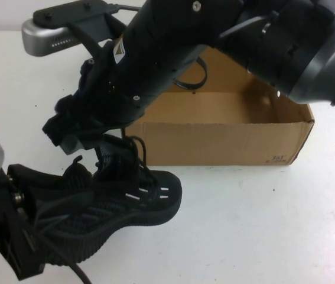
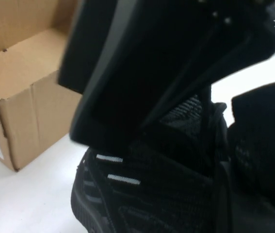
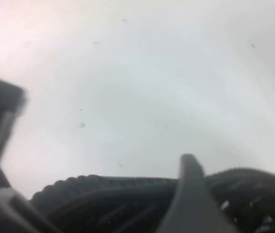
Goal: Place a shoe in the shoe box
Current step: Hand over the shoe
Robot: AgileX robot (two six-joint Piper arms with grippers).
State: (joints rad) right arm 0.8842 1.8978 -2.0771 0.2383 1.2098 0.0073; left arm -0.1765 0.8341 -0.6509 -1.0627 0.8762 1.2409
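Observation:
The black shoe lies on its side on the white table, just in front of the shoe box's left corner, with its toe to the right. My left gripper reaches in from the near left and is shut on the shoe's heel; its wrist view is filled by the shoe. My right gripper hangs over the shoe's collar and laces. In the right wrist view its fingers stand wide apart, open above the ridged sole. The brown cardboard shoe box stands open-topped behind the shoe.
The right arm crosses over the box's left half from the upper right. White table spreads to the right of the shoe and in front of the box. The box corner is close beside the shoe.

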